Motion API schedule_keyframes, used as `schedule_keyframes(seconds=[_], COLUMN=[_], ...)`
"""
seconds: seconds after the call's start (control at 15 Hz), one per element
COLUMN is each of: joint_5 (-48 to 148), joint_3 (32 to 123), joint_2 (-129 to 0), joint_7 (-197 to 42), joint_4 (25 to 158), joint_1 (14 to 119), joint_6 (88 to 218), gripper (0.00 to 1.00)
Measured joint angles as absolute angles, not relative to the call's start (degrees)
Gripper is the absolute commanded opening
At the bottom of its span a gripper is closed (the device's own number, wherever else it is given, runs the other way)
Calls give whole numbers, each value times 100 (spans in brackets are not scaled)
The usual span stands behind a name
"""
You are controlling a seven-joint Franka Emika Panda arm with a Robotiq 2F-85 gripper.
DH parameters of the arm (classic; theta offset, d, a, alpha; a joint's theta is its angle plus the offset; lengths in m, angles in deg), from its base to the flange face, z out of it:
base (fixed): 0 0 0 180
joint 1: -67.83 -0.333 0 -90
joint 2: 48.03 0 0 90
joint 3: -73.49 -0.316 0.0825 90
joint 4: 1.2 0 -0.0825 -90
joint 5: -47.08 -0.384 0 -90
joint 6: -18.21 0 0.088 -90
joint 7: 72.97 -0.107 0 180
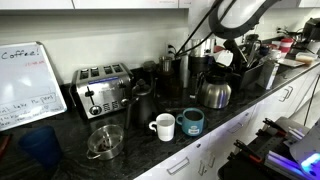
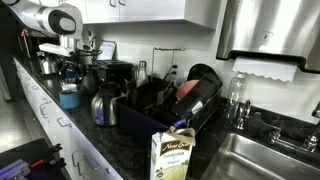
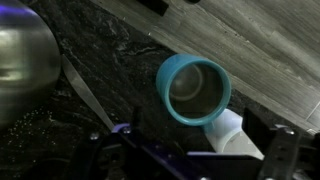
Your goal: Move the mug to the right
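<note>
The teal mug point(image 1: 192, 122) stands upright on the dark counter, next to a white mug point(image 1: 162, 126). It also shows in an exterior view point(image 2: 68, 97), in front of the steel kettle point(image 2: 105, 105). In the wrist view I look down into the teal mug point(image 3: 193, 88), with the white mug point(image 3: 236, 136) touching or just beside it. My gripper point(image 3: 193, 126) is open and empty, its dark fingers spread wide. It hangs well above the mugs and touches neither. The arm point(image 2: 52, 20) reaches in from above.
The steel kettle point(image 1: 214, 93) stands close behind the teal mug and shows in the wrist view point(image 3: 25, 60). A toaster point(image 1: 102, 88), a steel strainer point(image 1: 105, 141), a whiteboard point(image 1: 25, 85) and a dish rack point(image 2: 175, 105) are on the counter. The counter edge point(image 1: 225, 130) runs near the mugs.
</note>
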State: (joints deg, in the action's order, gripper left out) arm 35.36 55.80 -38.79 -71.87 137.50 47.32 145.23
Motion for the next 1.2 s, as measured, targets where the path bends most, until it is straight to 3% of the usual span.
schedule_keyframes(seconds=[0.8,0.87,0.93,1.07,1.2], joint_5=[3804,3833,3852,3863,3862], joint_3=[5570,5580,5585,5590,5591], joint_2=[-4832,-4901,-4964,-5062,-5104], joint_7=[-7218,-7218,-7221,-7226,-7227], joint_4=[13860,13861,13861,13861,13861], joint_1=[4760,4780,4796,4813,4823], joint_6=[15092,15118,15141,15166,15182], gripper=[100,94,72,69,56])
